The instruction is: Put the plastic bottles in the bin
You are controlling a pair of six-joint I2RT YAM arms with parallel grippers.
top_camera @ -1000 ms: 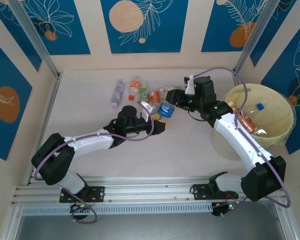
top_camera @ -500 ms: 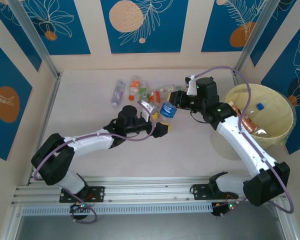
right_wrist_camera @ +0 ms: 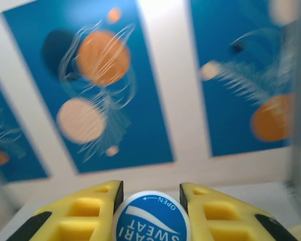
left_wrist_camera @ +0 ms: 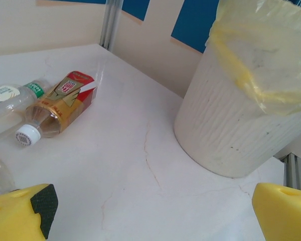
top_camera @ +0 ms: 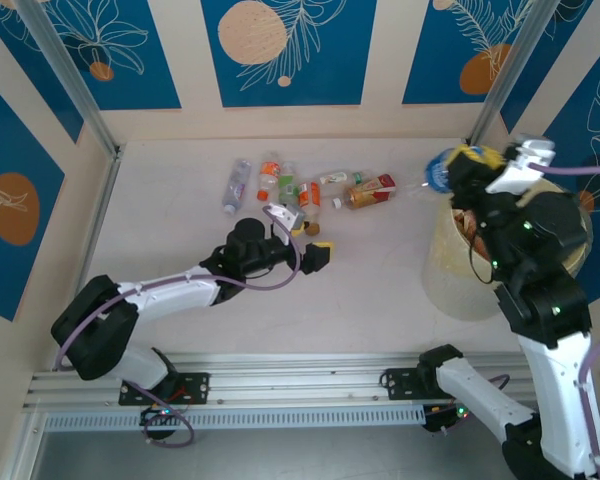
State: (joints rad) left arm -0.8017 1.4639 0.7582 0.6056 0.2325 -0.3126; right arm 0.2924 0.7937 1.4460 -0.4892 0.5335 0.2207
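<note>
One bottle (top_camera: pixel 439 172) raised (perhaps six left).

About seven plastic bottles (top_camera: pixel 370 192) in sight, one bin (top_camera: pixel 452 278), two arms (top_camera: pixel 170 292)

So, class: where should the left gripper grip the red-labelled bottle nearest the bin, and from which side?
Across the labelled middle of the red-labelled bottle, left gripper descending from above, jaws straddling its width. It lies flat on its side, and the white cap end tapers too narrow.
</note>
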